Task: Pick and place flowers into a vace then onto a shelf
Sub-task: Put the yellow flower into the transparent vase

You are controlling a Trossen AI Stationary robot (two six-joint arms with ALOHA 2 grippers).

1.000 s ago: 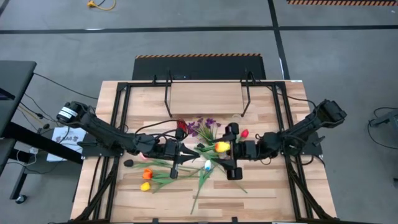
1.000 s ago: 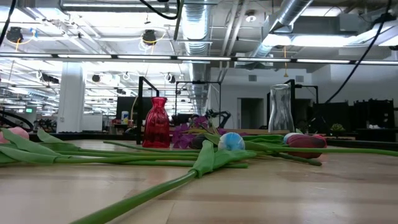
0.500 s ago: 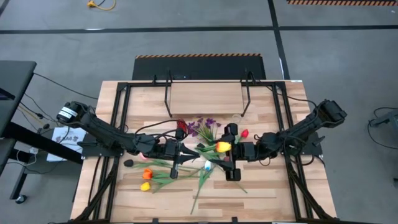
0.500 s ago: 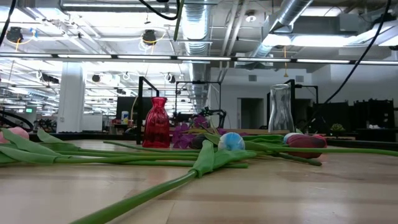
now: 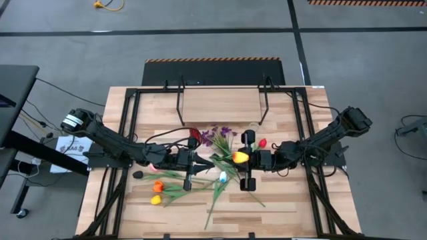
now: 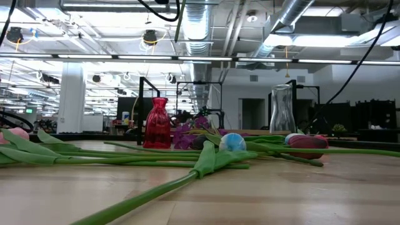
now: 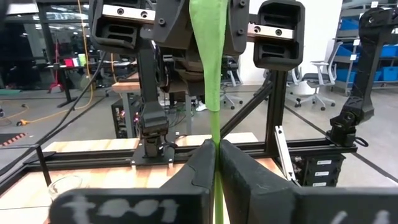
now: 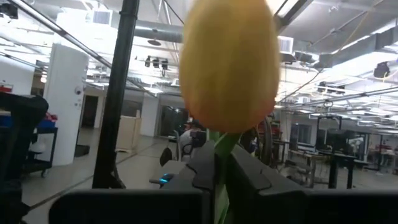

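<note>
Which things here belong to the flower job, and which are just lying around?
Job: yellow tulip in right pincer; green stem in left pincer; other flowers; red vase; clear vase; shelf.
Lying about: paper sheet.

white paper sheet (image 5: 72, 147) beside table (image 5: 280, 207), probably printed.

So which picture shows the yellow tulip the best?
The right wrist view: the yellow tulip fills it, its stem pinched in the right gripper. The high view shows it only as a small dot mid-table. The left wrist view shows just a green stem, and in the low view I can't pick it out.
</note>
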